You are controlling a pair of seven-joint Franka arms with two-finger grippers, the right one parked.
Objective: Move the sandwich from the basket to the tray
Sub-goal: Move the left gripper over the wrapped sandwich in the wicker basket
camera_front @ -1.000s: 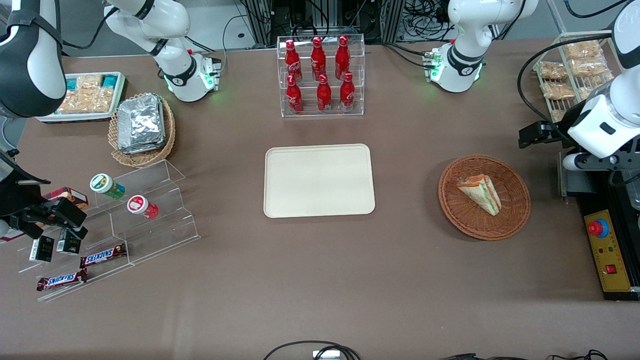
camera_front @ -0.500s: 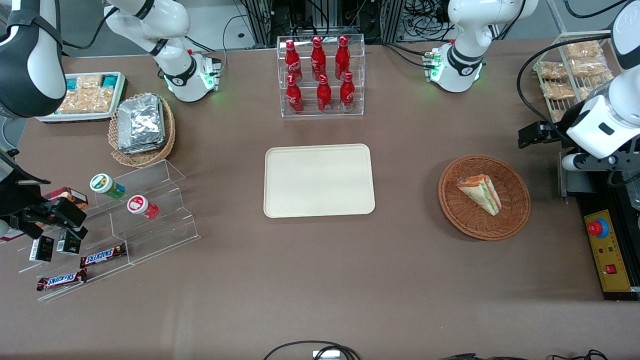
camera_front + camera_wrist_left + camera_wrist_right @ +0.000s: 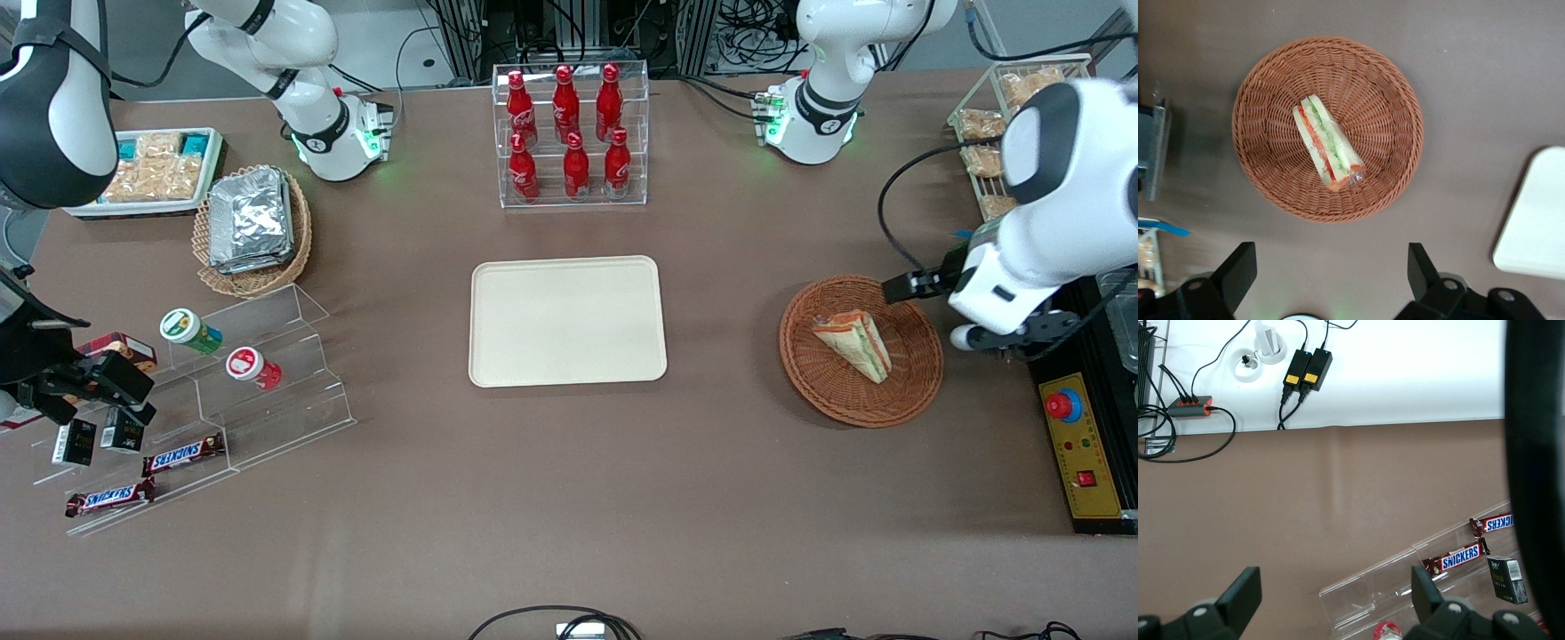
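Observation:
The sandwich (image 3: pixel 855 343), a pale wedge with red and green filling, lies in the reddish-brown wicker basket (image 3: pixel 916 391) toward the working arm's end of the table. It also shows in the left wrist view (image 3: pixel 1328 148), in the basket (image 3: pixel 1265 93). My left gripper (image 3: pixel 1328 267) is open and empty, held high above the table just outside the basket's rim. In the front view its black fingers show over the basket's edge. The cream tray (image 3: pixel 567 320) lies bare at the table's middle; its corner shows in the wrist view (image 3: pixel 1538 213).
A clear rack of red bottles (image 3: pixel 571 133) stands farther from the front camera than the tray. A black control box (image 3: pixel 1080 444) and a wire rack of snack packs (image 3: pixel 982 133) sit at the working arm's end. Foil packs, candy and cans lie toward the parked arm's end.
The left arm has moved straight down. Its fingers now overlap the basket's rim. The sandwich, basket and tray have not moved.

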